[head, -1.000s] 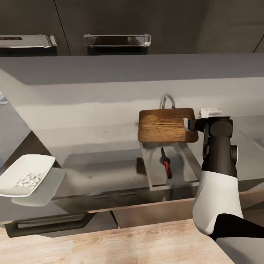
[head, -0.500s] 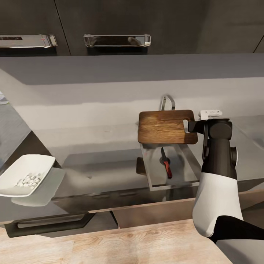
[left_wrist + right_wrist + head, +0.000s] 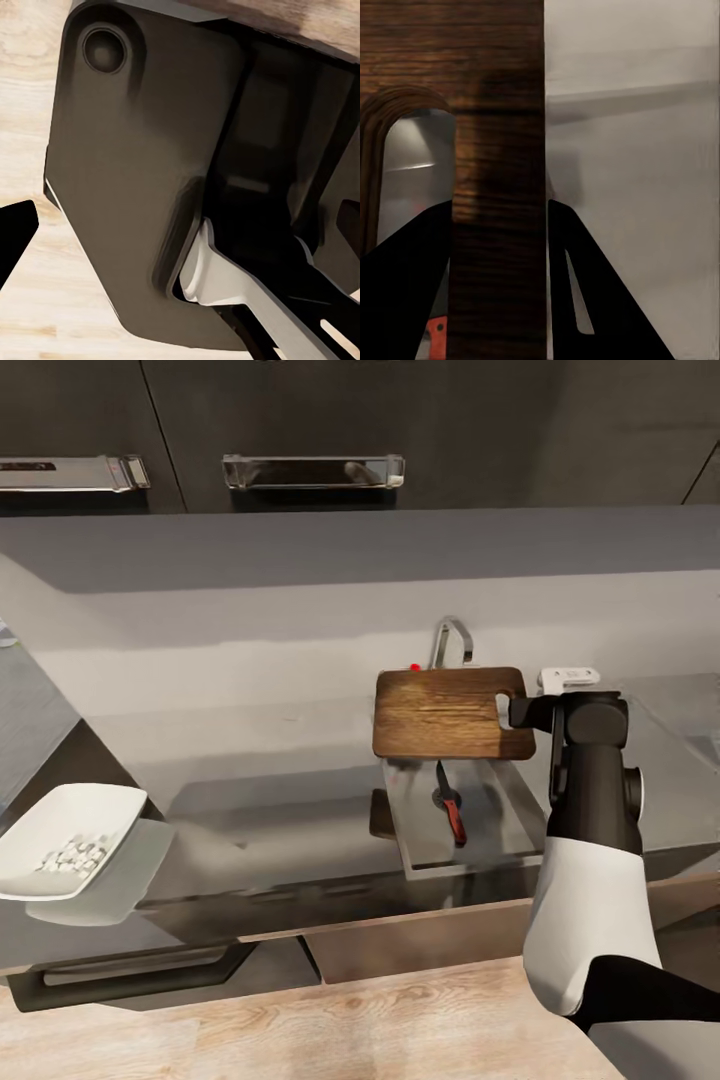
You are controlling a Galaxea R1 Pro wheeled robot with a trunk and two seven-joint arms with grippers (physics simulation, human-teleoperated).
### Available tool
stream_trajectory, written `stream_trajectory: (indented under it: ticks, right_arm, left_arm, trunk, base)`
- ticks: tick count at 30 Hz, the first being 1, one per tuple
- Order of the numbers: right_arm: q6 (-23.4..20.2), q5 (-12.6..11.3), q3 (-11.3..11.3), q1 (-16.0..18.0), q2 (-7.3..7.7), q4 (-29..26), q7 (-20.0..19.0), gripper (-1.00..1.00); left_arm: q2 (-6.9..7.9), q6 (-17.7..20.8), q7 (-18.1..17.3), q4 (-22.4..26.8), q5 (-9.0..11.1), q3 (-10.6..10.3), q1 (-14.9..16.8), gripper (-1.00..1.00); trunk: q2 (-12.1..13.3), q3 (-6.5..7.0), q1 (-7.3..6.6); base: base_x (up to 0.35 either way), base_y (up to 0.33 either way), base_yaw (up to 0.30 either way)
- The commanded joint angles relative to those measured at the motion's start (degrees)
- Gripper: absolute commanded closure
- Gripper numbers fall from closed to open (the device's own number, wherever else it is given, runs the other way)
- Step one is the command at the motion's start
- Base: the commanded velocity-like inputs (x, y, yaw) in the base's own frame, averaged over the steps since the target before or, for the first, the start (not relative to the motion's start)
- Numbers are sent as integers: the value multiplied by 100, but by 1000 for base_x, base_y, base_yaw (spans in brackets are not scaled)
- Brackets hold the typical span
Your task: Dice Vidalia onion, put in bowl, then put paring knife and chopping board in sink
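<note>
The dark brown chopping board [image 3: 440, 712] hangs level over the sink [image 3: 500, 830], held by its handle end in my right gripper [image 3: 512, 712]. In the right wrist view the gripper [image 3: 500, 206] is shut on the board [image 3: 499, 112], with a black finger [image 3: 600, 300] on each side and the handle hole [image 3: 412, 172] beside them. The paring knife [image 3: 449, 805] lies in the basin, red-orange handle toward me [image 3: 435, 331]. The white bowl [image 3: 40, 830] at the far left holds white onion dice [image 3: 72, 855]. My left gripper [image 3: 187, 210] is open, hanging by my dark base.
The curved tap [image 3: 450, 640] and its red knob [image 3: 414, 667] stand just behind the board. The grey countertop [image 3: 250, 740] runs from bowl to sink. Dark wall cabinets with metal handles [image 3: 310, 470] hang above. A light wooden floor [image 3: 300, 1030] lies below.
The board has sunk a little toward the sink with my right gripper, uncovering the tap's red knob. The view has shifted slightly. The knife and bowl stay put.
</note>
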State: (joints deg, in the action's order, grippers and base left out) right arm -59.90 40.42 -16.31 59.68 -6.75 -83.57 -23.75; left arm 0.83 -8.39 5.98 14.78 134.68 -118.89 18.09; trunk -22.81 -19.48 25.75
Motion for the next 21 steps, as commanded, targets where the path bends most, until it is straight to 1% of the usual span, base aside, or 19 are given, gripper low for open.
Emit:
stream_trajectory:
  ticks: [1,9,16,18,21]
  right_arm:
    - [-10,72,-13,1,-10,-3,-57,100]
    - [-10,71,-21,-197,-119,3,-65,100]
    - [-10,71,-24,-211,-132,7,-69,100]
    - [-10,71,-71,-211,-133,7,-69,100]
    - [-10,71,-236,-211,-132,7,-69,100]
  left_arm:
    - [6,-49,35,32,32,-47,11,-100]
    - [7,-49,33,30,32,-47,11,-100]
    - [6,-50,35,30,32,-44,11,-100]
    - [5,-52,35,28,32,-44,11,-100]
    - [6,-55,34,26,32,-43,11,-100]
  trunk:
    - [-11,-10,3]
    - [-11,-9,3]
    - [-11,-9,3]
    - [-11,-9,3]
    - [-11,-9,3]
  base:
    - [0,0,-17]
    - [0,0,-2]
    - [-31,0,0]
    - [-97,0,0]
    - [-67,0,0]
